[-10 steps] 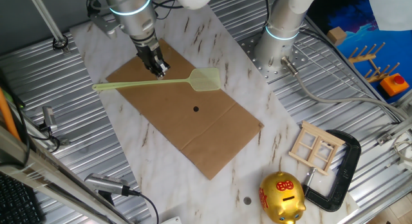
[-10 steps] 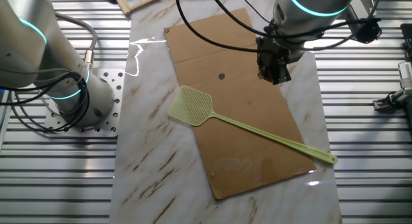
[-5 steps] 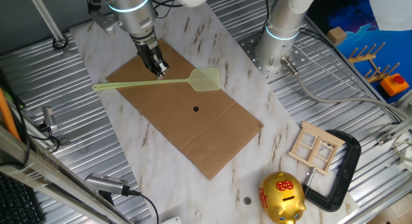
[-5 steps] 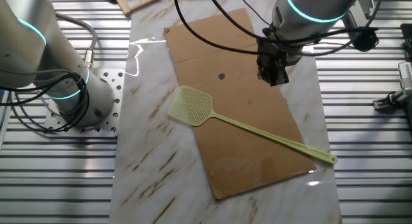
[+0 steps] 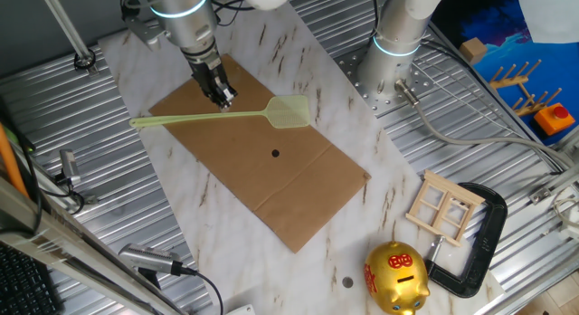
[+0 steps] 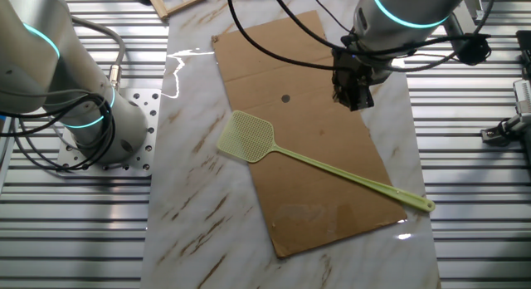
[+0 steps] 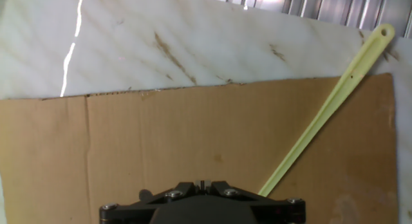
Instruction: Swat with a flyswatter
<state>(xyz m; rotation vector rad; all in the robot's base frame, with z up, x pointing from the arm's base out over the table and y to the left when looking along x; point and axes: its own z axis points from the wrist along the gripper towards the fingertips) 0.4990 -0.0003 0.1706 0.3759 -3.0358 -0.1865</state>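
Note:
The pale yellow-green flyswatter [image 5: 208, 117] lies flat across the brown cardboard sheet [image 5: 271, 184] on the marble table. Its mesh head [image 5: 289, 111] is at one of the sheet's long edges. In the other fixed view the flyswatter [image 6: 332, 168] lies diagonally, head [image 6: 246, 136] to the left. My gripper [image 5: 226, 100] hangs over the cardboard just beside the handle's middle, shut and empty; it also shows in the other fixed view [image 6: 355, 96]. In the hand view the gripper [image 7: 201, 183] has its fingers together, and the handle [image 7: 322, 114] runs up to the right, apart from them.
A small black dot [image 5: 275, 153] marks the cardboard. A second arm's base [image 5: 389, 62] stands at the table's far side. A gold piggy bank [image 5: 395, 277], a wooden frame [image 5: 443, 206] and a black clamp [image 5: 479, 233] sit at the near right.
The arm's upper part has shifted very slightly. The gripper stays shut in about the same place and the flyswatter has not moved.

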